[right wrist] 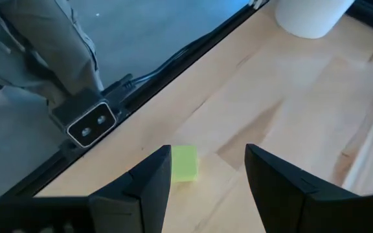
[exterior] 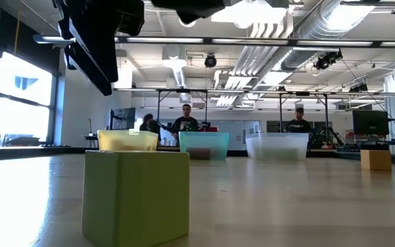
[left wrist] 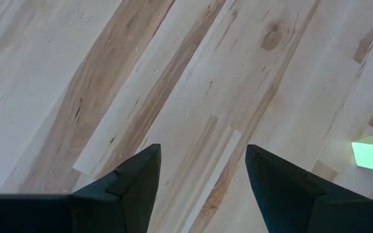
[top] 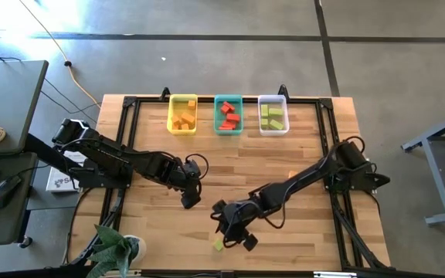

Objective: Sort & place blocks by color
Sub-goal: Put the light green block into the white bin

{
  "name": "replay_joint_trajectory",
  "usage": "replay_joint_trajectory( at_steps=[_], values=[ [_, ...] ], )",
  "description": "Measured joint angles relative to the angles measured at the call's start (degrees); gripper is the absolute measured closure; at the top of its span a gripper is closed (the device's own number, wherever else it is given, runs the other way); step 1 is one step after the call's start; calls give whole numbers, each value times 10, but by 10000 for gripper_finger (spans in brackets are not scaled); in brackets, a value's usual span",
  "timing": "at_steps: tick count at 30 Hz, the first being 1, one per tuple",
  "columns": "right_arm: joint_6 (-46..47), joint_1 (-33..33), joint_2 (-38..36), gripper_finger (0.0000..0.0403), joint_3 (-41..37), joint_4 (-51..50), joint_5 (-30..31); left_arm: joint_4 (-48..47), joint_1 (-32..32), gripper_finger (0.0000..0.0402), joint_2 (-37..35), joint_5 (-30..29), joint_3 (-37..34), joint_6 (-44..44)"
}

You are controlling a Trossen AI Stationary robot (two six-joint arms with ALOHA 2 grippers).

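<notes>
Sorting looks nearly finished: along the far edge of the wooden worktop [top: 284, 166] stand three bins, a yellow bin [top: 181, 115] holding orange blocks [top: 182, 120], a teal bin [top: 228, 115] holding red blocks [top: 229, 116], and a clear bin [top: 273, 114] holding green blocks [top: 273, 117]. One light green cube [top: 218, 245] lies alone near the front edge of the worktop, and a small orange block [top: 293, 173] appears to sit loose toward the right of the middle. The step in hand seems to be the pickup of that green cube. The right gripper [top: 238, 235] hangs well above the worktop beside it, arm stretched forward across the worktop, jaws parted and empty; in its wrist view the cube lies ahead, nearer one finger than centred. The next move likely calls for a small sideways shift to straddle the cube, then a descent and a close. The left gripper [top: 189, 196] waits near the middle, jaws half open and empty, pointing down at bare wood.
</notes>
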Motion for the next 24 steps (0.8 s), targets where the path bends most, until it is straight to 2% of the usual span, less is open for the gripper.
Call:
replay_joint_trajectory(
  at_steps=[19, 24],
  values=[
    [-1, 15, 84, 219, 0, 77, -22, 0, 0, 188, 0, 0, 0, 0],
    [-26, 19, 88, 219, 0, 79, 13, 1, 0, 188, 0, 0, 0, 0]
  ],
)
